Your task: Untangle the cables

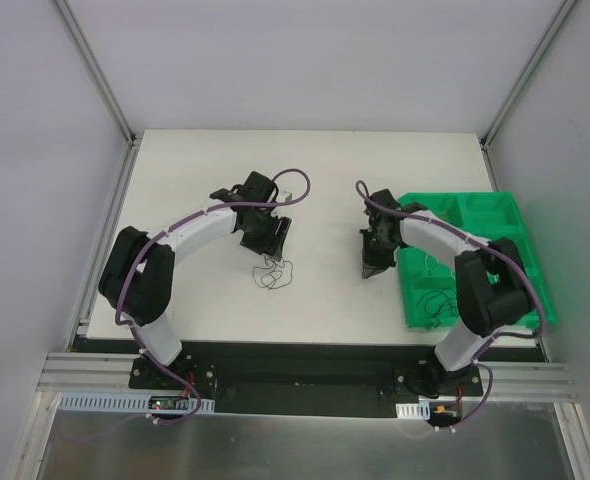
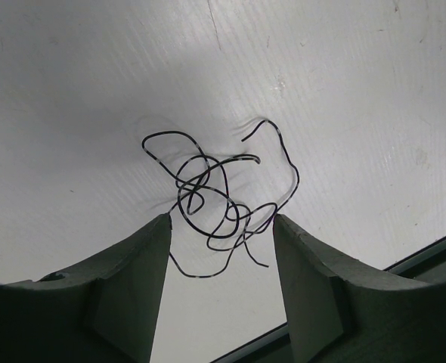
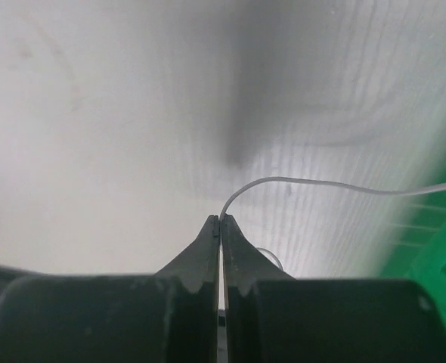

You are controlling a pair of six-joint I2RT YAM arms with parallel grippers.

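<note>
A small loopy knot of thin dark cables (image 2: 215,198) lies on the white table; it also shows in the top view (image 1: 275,273). My left gripper (image 2: 221,221) is open, its fingertips (image 2: 162,227) either side of the knot's near edge, just above it (image 1: 268,240). My right gripper (image 3: 220,219) is shut on a thin whitish cable (image 3: 321,183) that arcs off to the right toward the green tray. In the top view the right gripper (image 1: 373,268) hangs just left of the tray.
A green compartmented tray (image 1: 495,215) stands at the right, with thin dark wires (image 1: 437,303) lying in its near part. Its edge shows in the right wrist view (image 3: 442,249). The table's front edge (image 2: 427,253) is some way from the left gripper.
</note>
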